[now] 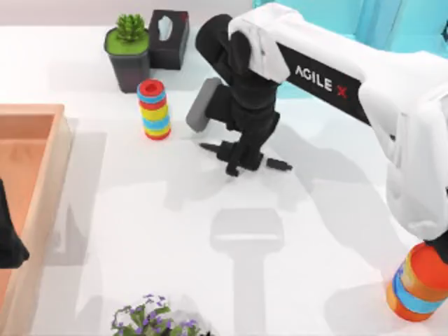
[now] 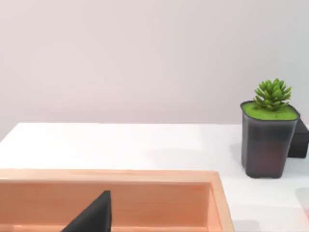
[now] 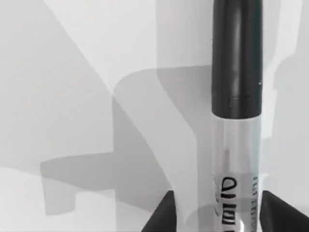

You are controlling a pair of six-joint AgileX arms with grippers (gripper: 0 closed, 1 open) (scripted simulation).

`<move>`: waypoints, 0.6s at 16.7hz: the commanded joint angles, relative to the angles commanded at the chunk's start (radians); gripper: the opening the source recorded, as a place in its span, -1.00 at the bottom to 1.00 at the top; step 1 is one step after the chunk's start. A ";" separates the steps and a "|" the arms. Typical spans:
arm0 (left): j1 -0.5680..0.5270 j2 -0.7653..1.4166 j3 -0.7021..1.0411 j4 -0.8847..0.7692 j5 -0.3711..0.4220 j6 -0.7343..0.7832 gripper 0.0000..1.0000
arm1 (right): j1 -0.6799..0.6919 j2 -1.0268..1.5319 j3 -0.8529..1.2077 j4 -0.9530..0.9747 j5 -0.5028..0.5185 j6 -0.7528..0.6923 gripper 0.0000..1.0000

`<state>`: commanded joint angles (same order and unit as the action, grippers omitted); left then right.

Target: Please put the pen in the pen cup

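The pen (image 1: 280, 165) lies flat on the white table near the middle, black with a pale labelled middle; its barrel (image 3: 236, 159) runs lengthways through the right wrist view. My right gripper (image 1: 241, 161) is lowered over it, open, with one dark fingertip (image 3: 161, 217) on each side of the barrel (image 3: 224, 220). A pale blue container at the back right (image 1: 406, 21), largely covered by my right arm, looks too large to be the pen cup. My left gripper (image 1: 8, 241) is parked over the wooden tray at the left edge.
A wooden tray (image 1: 42, 175) fills the left side. A striped cylinder (image 1: 154, 110), a potted succulent (image 1: 128, 52) and a black box (image 1: 168, 38) stand at the back. An orange cup with a blue band (image 1: 416, 283) is front right; purple flowers (image 1: 154, 318) are at the front.
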<state>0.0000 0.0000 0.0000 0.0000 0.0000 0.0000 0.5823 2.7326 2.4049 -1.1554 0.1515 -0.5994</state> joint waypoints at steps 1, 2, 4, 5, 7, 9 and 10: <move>0.000 0.000 0.000 0.000 0.000 0.000 1.00 | 0.000 0.000 0.000 0.000 0.000 0.000 -1.00; 0.000 0.000 0.000 0.000 0.000 0.000 1.00 | 0.000 0.000 0.000 0.000 0.000 0.000 -1.00; 0.000 0.000 0.000 0.000 0.000 0.000 1.00 | 0.015 -0.080 -0.023 -0.035 -0.039 0.037 -1.00; 0.000 0.000 0.000 0.000 0.000 0.000 1.00 | 0.023 -0.093 -0.032 -0.037 -0.038 0.047 -1.00; 0.000 0.000 0.000 0.000 0.000 0.000 1.00 | 0.053 -0.150 -0.082 -0.056 -0.037 0.077 -1.00; 0.000 0.000 0.000 0.000 0.000 0.000 1.00 | 0.082 -0.243 -0.160 -0.088 -0.033 0.109 -1.00; 0.000 0.000 0.000 0.000 0.000 0.000 1.00 | 0.097 -0.300 -0.196 -0.102 -0.032 0.122 -1.00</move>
<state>0.0000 0.0000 0.0000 0.0000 0.0000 0.0000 0.6792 2.4323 2.2094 -1.2578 0.1199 -0.4769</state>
